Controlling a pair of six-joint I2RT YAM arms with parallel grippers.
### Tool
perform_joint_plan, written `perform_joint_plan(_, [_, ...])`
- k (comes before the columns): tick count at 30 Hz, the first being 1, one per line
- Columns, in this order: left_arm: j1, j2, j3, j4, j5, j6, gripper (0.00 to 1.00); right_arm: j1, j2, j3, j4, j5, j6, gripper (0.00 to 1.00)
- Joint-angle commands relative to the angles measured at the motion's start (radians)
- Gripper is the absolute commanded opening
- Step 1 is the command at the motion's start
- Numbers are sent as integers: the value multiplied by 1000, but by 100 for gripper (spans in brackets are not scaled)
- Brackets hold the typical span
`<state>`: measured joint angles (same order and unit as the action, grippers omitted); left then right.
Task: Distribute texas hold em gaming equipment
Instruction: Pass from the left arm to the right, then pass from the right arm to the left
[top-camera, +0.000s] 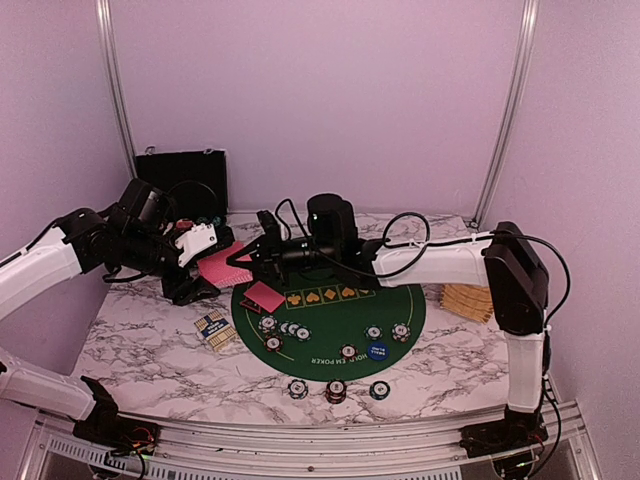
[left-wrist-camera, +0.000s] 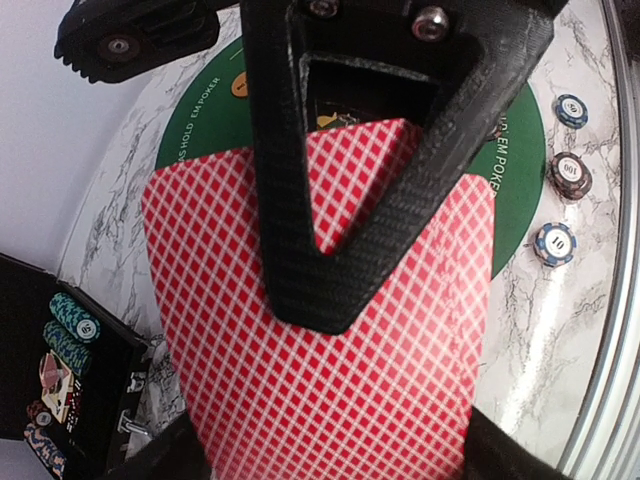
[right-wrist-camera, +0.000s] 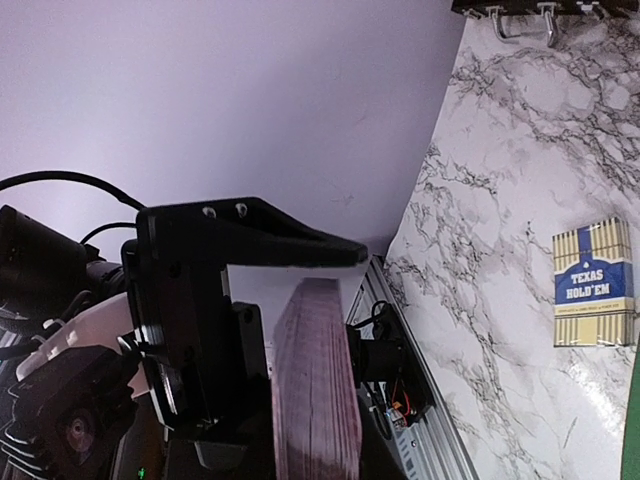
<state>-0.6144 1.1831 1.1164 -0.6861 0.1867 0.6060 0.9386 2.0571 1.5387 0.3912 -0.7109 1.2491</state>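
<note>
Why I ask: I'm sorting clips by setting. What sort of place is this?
Probably a walled robot test cell staged for poker: aluminium frame posts, a marble-patterned tabletop, a green Hold'em mat with poker chips.

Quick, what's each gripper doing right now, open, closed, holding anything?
Left gripper: red-backed cards between its fingers; it is wide open, not clamping them.
Right gripper: shut on the same cards.
</note>
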Motion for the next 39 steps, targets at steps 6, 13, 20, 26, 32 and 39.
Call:
perform_joint_plan(6, [-54, 17, 33, -33, -11, -7, 99, 48, 10, 71, -72, 33, -112, 0])
perform_joint_plan(13, [-89, 27, 17, -38, -67, 54, 98, 55, 20, 88, -79, 23, -113, 0])
perform_joint_plan(20, [-109, 29, -12, -44, -102, 94, 89, 55, 25, 78, -61, 18, -78, 1])
perform_joint_plan(26, [-113, 49, 11, -45, -114, 96, 72, 55, 50, 61, -15, -7, -29, 14])
perform_joint_plan(32, [-113, 59, 16, -47, -123, 86, 60, 55, 64, 40, 30, -23, 6, 25])
perform_joint_plan(39, [-112, 62, 24, -51, -113, 54, 58, 55, 75, 45, 46, -34, 20, 33])
